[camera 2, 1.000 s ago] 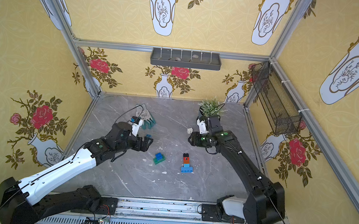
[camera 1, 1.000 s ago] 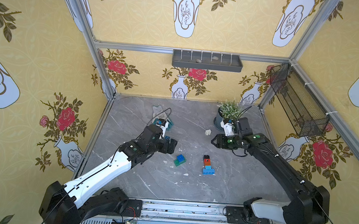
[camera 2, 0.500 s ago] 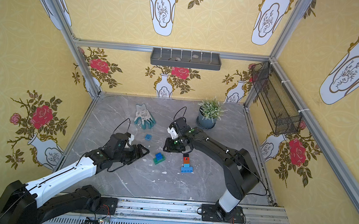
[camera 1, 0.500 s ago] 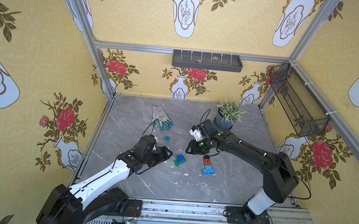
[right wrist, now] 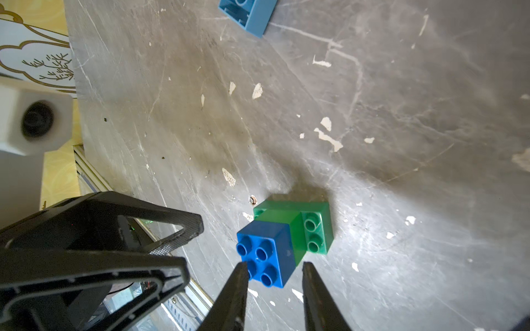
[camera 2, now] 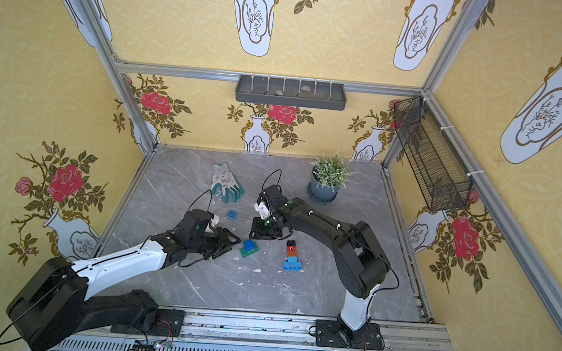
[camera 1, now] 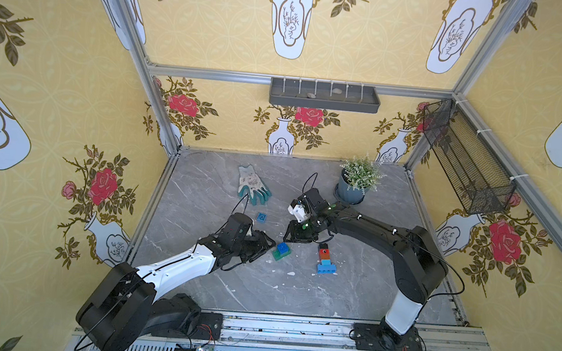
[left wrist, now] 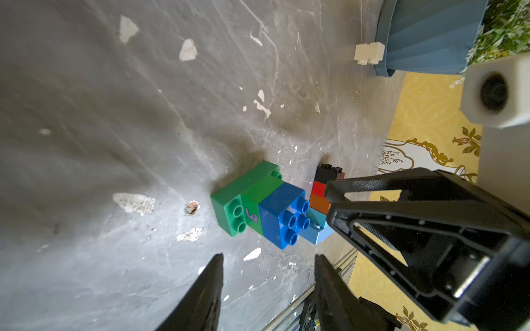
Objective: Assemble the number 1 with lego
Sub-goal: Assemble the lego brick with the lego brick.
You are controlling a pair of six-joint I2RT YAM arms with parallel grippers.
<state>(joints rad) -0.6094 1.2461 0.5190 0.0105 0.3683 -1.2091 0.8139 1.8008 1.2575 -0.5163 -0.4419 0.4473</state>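
Grey marble-look tabletop [camera 1: 201,193], scuffed and flecked with white, inside a booth papered in yellow with roses and vases. Near the middle stands a small lego cluster: a blue square brick [right wrist: 266,252] pressed onto green bricks [right wrist: 315,229]. Just beside it lies the part-built numeral [camera 1: 325,258], a long light blue brick with orange-brown, red and black squares joined in a line. A loose blue brick [camera 1: 261,217] lies hollow side up nearer the back, and a white brick [left wrist: 369,53] rests against the plant pot [left wrist: 424,34].

The right gripper [right wrist: 275,275] hovers over the blue square brick with its jaws a little apart, the tips straddling the brick's near edge; no pinch is visible. The left gripper [left wrist: 269,272] points at the same cluster from the opposite side, jaws spread, nothing between them.

The step in hand appears to be taking this cluster, probably to free a brick for the numeral. The next move likely calls for the right jaws to lower squarely over the blue brick's flat sides and press together while the left steadies the green bricks.
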